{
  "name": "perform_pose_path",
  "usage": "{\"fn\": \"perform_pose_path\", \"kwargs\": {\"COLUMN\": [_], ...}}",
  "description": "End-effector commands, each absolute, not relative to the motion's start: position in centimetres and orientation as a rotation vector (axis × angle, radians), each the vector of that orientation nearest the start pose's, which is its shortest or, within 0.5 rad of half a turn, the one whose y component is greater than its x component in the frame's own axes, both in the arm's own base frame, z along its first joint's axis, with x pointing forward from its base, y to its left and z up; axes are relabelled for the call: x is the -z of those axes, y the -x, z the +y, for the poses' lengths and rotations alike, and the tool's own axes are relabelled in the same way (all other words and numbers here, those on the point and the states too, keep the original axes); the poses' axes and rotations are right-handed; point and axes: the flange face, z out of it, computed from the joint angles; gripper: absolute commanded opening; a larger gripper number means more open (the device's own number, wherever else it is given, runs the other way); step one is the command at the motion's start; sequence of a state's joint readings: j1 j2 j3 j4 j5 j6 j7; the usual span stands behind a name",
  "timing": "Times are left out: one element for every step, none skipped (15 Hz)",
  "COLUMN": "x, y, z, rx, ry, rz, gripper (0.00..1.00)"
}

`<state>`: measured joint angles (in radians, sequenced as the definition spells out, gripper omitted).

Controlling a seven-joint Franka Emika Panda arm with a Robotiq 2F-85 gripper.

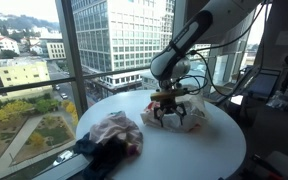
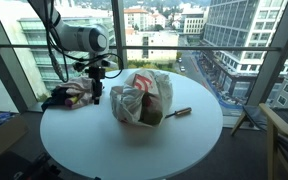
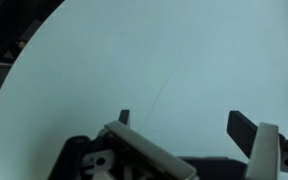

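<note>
Tool [image 2: 96, 96] hanging wide open over white table [image 2: 134, 150], just beside crumpled plastic bag [image 2: 142, 97] (clothes heap [image 2: 64, 97] nearby); best shifted squarely over a fold before closing.

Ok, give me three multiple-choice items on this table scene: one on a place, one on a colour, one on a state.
1. Where does the plastic bag lie?
A. on the floor
B. on the round table, near its middle
C. in the jaws

2. What colour is the table top?
A. black
B. red
C. white

3. How does the gripper stand?
A. open and empty
B. shut on the bag
C. shut on a cup

Key:
1 B: both exterior views show the bag resting mid-table.
2 C: the top reads white in every view.
3 A: the wrist view shows the fingers apart with only bare table between them.
</note>
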<state>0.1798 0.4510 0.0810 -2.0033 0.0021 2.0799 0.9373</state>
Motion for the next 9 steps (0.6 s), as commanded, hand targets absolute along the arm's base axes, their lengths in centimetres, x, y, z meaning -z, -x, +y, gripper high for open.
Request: {"fn": "perform_pose_path", "kwargs": {"x": [-17.7, -16.6, -15.8, -15.1, -14.5, -14.1, -13.9, -13.7, -13.5], "y": [-56.1, -56.5, -56.8, -57.0, -57.4, -57.7, -58.2, -58.6, -58.9], "z": [12.1, 11.3, 10.5, 9.8, 9.2, 8.4, 7.6, 6.8, 6.1], "rx": [-0.513, -0.488, -0.470, -0.457, -0.432, -0.402, -0.367, -0.339, -0.313], "ry": [3.004, 2.983, 2.956, 2.937, 2.922, 2.911, 2.906, 2.898, 2.901], "rz": [1.161, 1.191, 1.231, 1.262, 1.297, 1.327, 1.355, 1.374, 1.383], "gripper": [1.00, 1.00, 1.00, 1.00, 1.00, 1.00, 1.00, 1.00, 1.00]}}
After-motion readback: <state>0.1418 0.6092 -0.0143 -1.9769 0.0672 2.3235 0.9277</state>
